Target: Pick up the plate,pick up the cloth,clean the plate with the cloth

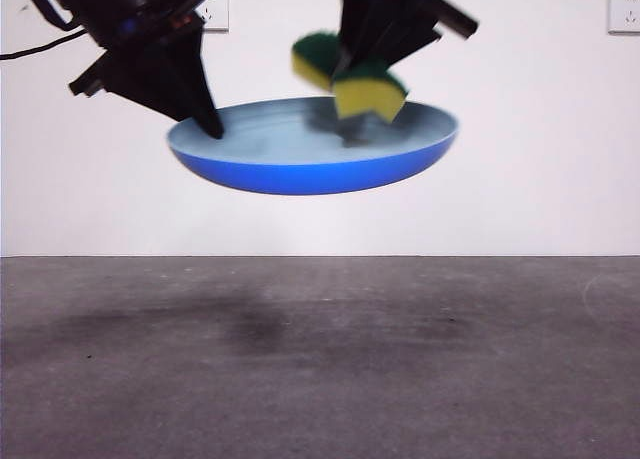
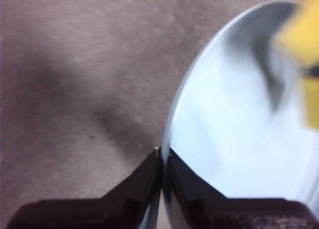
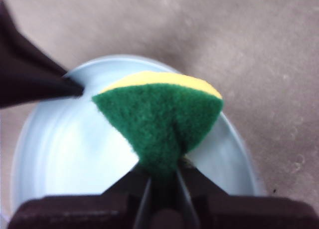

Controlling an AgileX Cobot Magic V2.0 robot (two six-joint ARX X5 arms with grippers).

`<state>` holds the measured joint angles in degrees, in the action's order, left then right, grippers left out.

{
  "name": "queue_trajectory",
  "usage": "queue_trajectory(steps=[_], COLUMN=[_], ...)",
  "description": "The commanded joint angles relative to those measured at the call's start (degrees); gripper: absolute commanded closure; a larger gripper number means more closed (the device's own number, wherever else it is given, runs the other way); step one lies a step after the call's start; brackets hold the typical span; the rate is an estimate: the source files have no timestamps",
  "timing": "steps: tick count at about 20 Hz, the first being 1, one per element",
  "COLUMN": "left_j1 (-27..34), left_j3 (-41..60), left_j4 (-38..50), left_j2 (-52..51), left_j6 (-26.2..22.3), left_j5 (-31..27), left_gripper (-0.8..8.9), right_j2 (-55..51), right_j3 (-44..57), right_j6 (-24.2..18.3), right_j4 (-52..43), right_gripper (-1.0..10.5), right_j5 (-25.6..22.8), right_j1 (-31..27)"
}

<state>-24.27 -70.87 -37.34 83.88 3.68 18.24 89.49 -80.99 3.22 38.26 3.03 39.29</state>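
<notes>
- I see the grey bench (image 1: 320, 379) filling the lower part of the front view, with a white wall (image 1: 560, 159) behind it.
- The plate (image 1: 300, 169), light blue and round, hangs in the air in the upper middle of the front view, well clear of the bench and close to level.
- My left end effector (image 2: 162, 156) comes in from the upper left of the front view. Its two black jaws are pinched tight on the plate's left rim, one above and one below it.
- My right end effector (image 3: 162, 176) comes down from the top centre of the front view. Its jaws are squeezed on the cloth (image 3: 159, 121), folding it between them.
- The cloth, a yellow sponge with a dark green face, sits over the right half of the plate. Its yellow lower corner is a little above the plate's inner surface, not touching it.
</notes>
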Motion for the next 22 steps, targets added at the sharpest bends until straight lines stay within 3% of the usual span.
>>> queue_trajectory(steps=[1,4,7,8,11,14,16,17,22], left_j1=[-1.07,-1.55,-0.81,-0.33,0.85,1.68,1.68,1.66,0.61], left_j3=[0.26,-0.13,-1.68,-2.60,-4.81,-6.60,-6.86,-6.86,-6.86], left_j4=[1.97,3.80,6.10,5.99,4.20,-0.77,-3.65,-5.11,-9.01], left_j2=[-0.07,-0.07,-0.07,-0.07,-0.07,-0.07,-0.07,-0.07,-0.07], left_j6=[2.21,3.10,4.28,4.26,3.82,1.42,0.04,-0.87,-2.93], left_j5=[0.33,-0.26,-1.84,-1.73,-1.55,-1.53,-1.53,-1.51,-1.22], left_gripper=[8.22,8.22,8.22,8.22,8.22,8.22,8.22,8.22,8.22], right_j2=[2.75,7.10,8.92,8.96,8.96,8.96,8.83,8.76,8.74], right_j3=[0.52,0.52,0.52,0.52,0.52,0.52,0.52,0.52,0.52], right_j6=[0.39,1.51,1.68,1.57,-0.24,-1.44,-1.42,-1.40,-1.40], right_j4=[-1.62,-2.45,-1.70,-1.18,4.35,10.25,9.40,7.67,-3.69], right_gripper=[9.6,9.6,9.6,9.6,9.6,9.6,9.6,9.6,9.6], right_j5=[-0.50,0.26,6.43,6.23,1.81,-10.62,-17.03,-18.64,-17.64], right_j1=[1.16,3.15,5.25,6.16,7.23,5.73,4.37,3.37,1.33])
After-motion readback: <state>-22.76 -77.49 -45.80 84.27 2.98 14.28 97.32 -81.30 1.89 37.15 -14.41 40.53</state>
